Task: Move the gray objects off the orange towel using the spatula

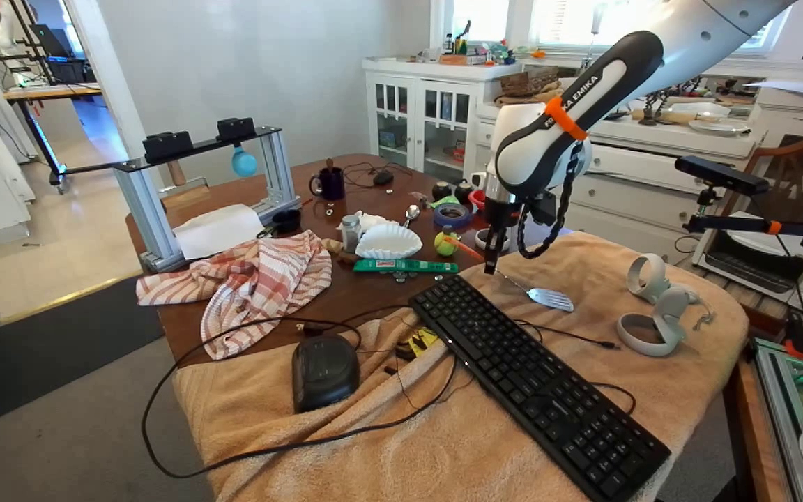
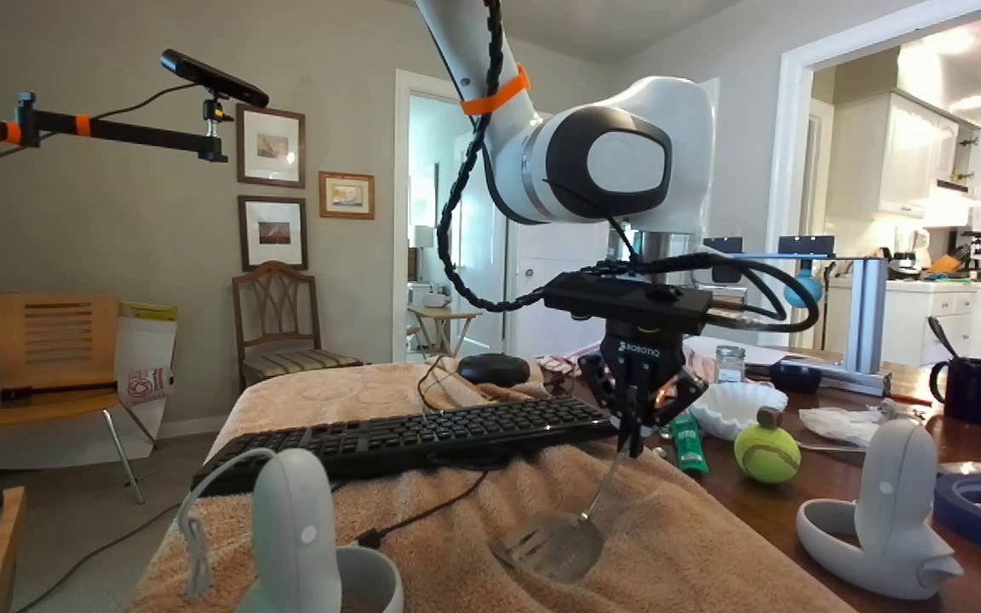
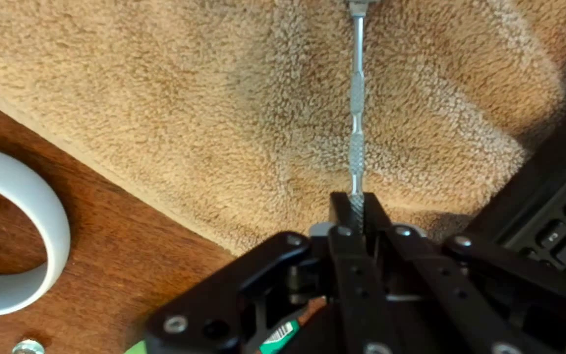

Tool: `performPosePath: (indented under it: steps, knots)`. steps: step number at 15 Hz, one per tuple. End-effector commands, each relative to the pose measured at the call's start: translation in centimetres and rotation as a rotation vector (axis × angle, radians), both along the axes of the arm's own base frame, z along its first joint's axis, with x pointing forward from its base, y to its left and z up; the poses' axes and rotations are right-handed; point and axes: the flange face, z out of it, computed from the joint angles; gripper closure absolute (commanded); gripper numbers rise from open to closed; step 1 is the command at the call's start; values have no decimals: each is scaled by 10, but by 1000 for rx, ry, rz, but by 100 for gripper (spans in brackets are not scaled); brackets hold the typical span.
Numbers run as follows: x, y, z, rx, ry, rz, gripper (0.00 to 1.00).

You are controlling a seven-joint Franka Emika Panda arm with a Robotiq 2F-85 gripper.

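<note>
Room: pale orange towel (image 1: pixel 373 453) is covering part of a wooden table (image 3: pixel 111 280); white cabinets (image 1: pixel 417 115) are standing beyond it. Count: keyboard (image 1: pixel 537 387), 1; black oval devices (image 1: pixel 325 373), 2; spatula (image 1: pixel 549 298), 1. Gripper (image 3: pixel 356 209) is pinching the spatula's handle, slotted head sloping down to the towel. Gray objects (image 1: pixel 672 310): two loops are resting on the towel (one piece or two, cannot tell); another gray piece (image 2: pixel 891 502) is sitting on wood just past the towel's edge. Open cloth is lying between head and loops.
</note>
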Motion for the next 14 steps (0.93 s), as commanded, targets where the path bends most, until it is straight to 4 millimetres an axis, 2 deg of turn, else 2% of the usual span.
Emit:
performPosePath:
  steps: [1,14]
  knots:
    - [2,-2,-16,-2,51,31,98]
    - [6,-6,-39,-28,81,60,98]
